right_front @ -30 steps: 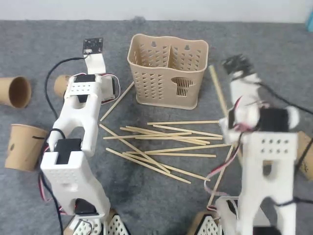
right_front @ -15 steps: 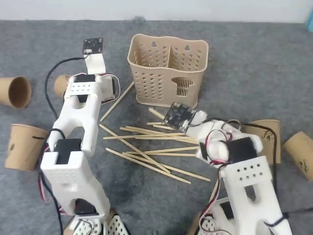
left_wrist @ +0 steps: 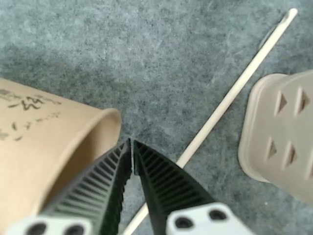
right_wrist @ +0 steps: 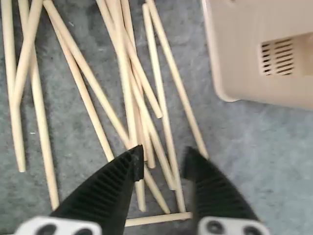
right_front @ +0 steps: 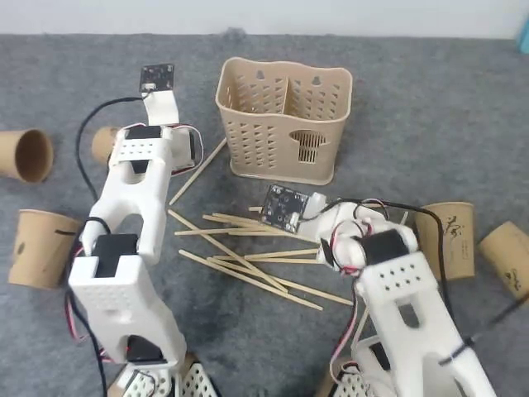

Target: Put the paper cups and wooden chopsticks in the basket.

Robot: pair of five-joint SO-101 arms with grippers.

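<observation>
Chopsticks (right_front: 264,248) of pale wood are strewn in a loose pile on the grey felt cloth (right_front: 430,99), just in front of the beige slotted basket (right_front: 285,120). The basket is stood upright, and its two compartments are seen from above. A lone chopstick (right_front: 198,169) is laid apart from the pile, slanting away from the basket's left corner.

The right gripper (right_wrist: 164,154) is held low over the end of the pile nearest the basket. Its jaws are parted by a narrow gap and nothing is gripped. Several sticks are seen directly beneath them, but contact cannot be judged.

The left gripper (left_wrist: 132,146) is pressed fully closed with nothing between its fingers. It is placed just beside the rim of a paper cup (left_wrist: 46,147) tipped on its side. The lone chopstick and a corner of the basket are seen on its other side.

Two more cups are found well to the left of the left arm: a far-left cup (right_front: 25,155) lying with its mouth turned toward the arm, and a near-left cup (right_front: 39,246). A printed cup (right_front: 446,240) and an edge cup (right_front: 506,258) are laid to the right of the right arm.
</observation>
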